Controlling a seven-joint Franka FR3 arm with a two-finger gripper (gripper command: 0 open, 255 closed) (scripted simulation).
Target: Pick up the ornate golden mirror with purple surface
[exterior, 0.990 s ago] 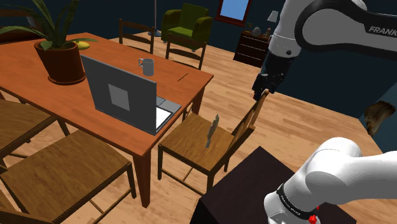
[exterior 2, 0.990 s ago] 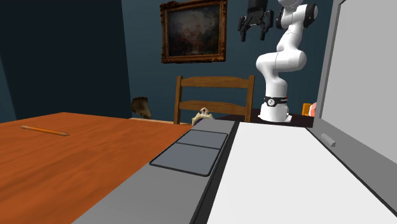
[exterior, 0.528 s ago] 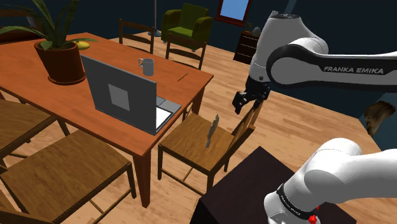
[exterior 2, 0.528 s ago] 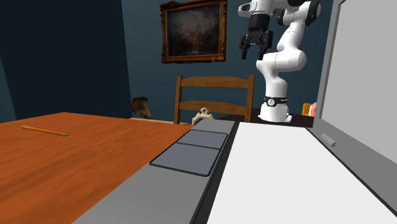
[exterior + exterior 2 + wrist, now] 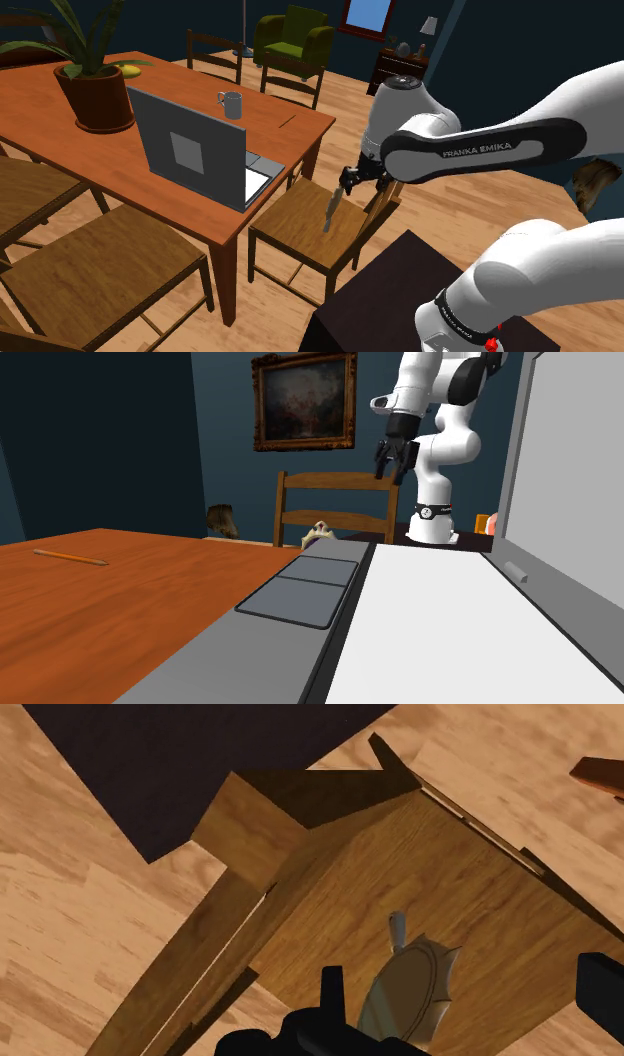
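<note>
So the gripper (image 5: 465, 974) hangs wide open over the wooden chair (image 5: 480, 874), with the spiky gold-framed mirror (image 5: 405, 992) between its fingers, untouched and closer to one.

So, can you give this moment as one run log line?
hand: open, above mirror, not holding | mirror: standing on chair seat | pick: not yet done

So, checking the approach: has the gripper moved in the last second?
Yes. In the shoulder view the gripper has come down and left toward the mirror on the chair.
</note>
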